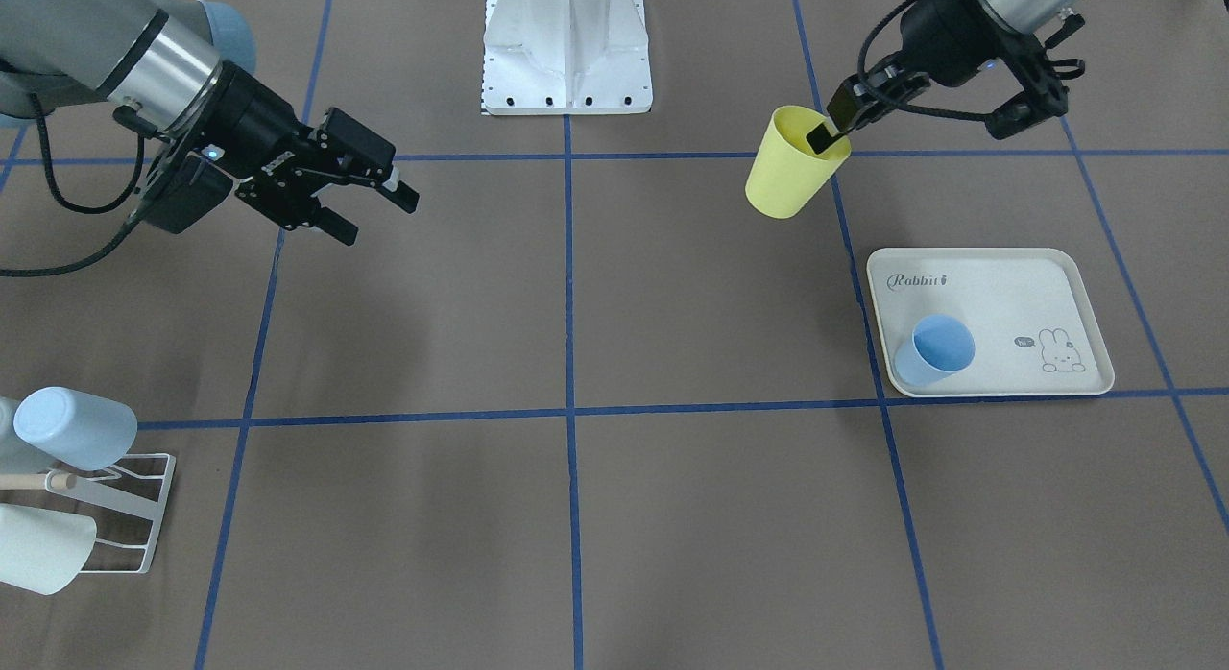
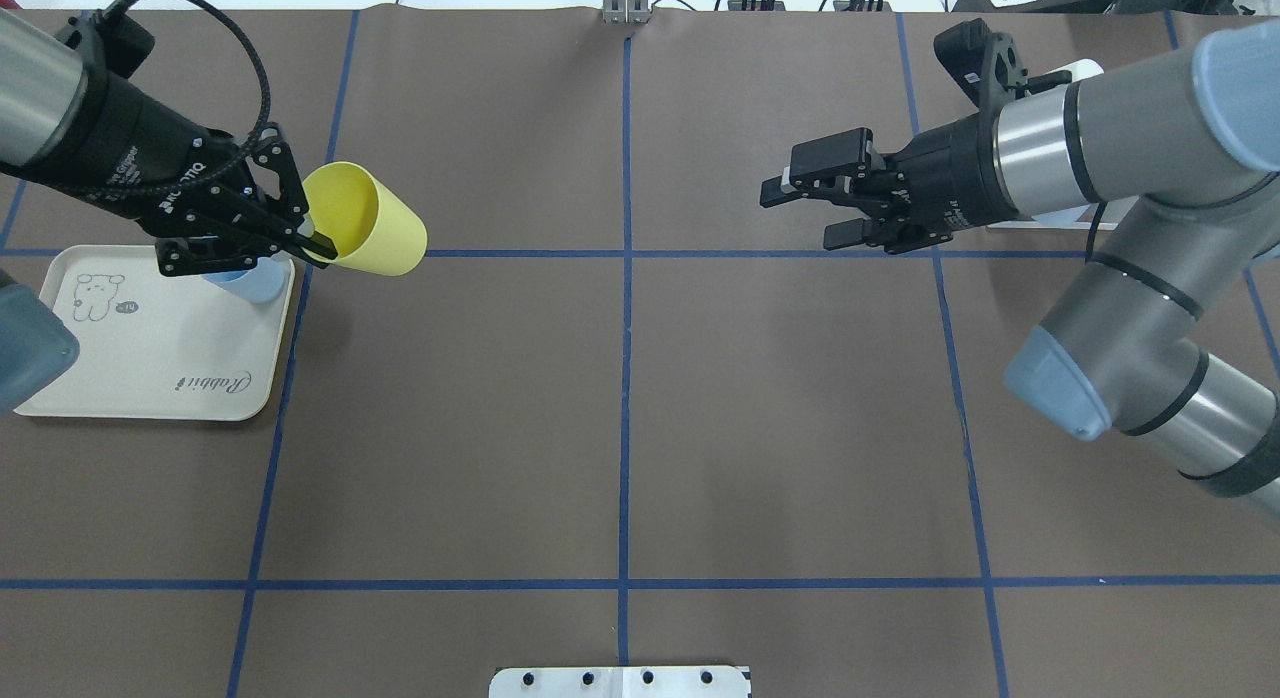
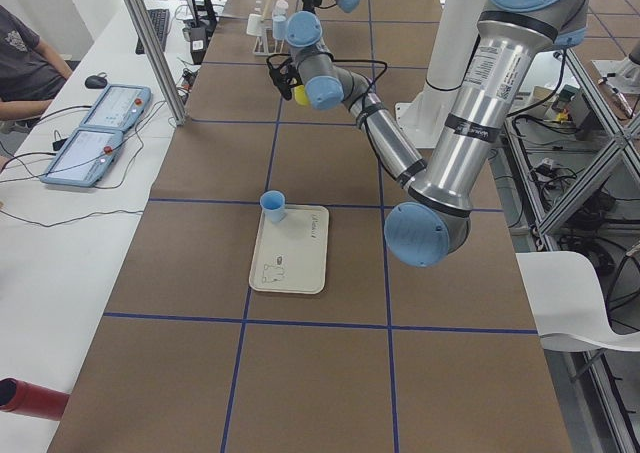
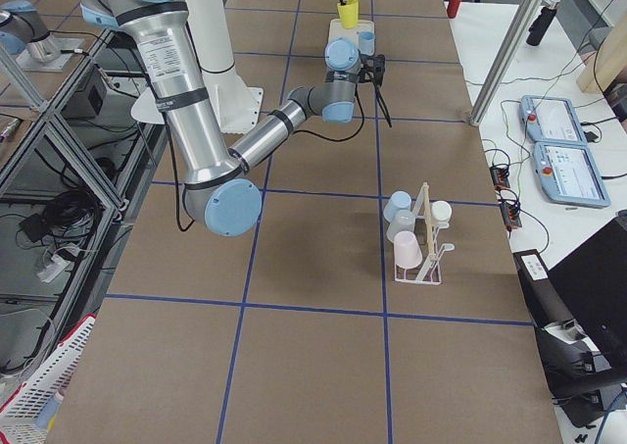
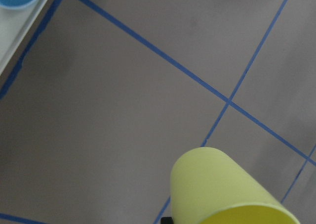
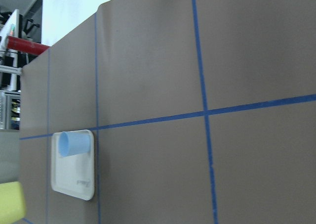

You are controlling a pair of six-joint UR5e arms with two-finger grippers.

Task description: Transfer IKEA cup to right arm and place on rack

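A yellow cup (image 1: 789,171) hangs tilted in the air, above the table beside the tray. My left gripper (image 1: 831,126) is shut on its rim, one finger inside the mouth. The cup also shows in the overhead view (image 2: 372,221) with the left gripper (image 2: 312,236), and in the left wrist view (image 5: 222,189). My right gripper (image 1: 379,217) is open and empty, held above the table and pointing toward the left arm; it also shows in the overhead view (image 2: 800,218). The white wire rack (image 1: 154,516) with a wooden dowel stands at the table's edge on my right side and carries pale cups.
A cream rabbit-print tray (image 1: 1018,296) lies under the left arm with a blue cup (image 1: 933,348) on its corner. The robot's white base plate (image 1: 566,65) sits at the table's middle edge. Blue tape lines mark the brown table into squares.
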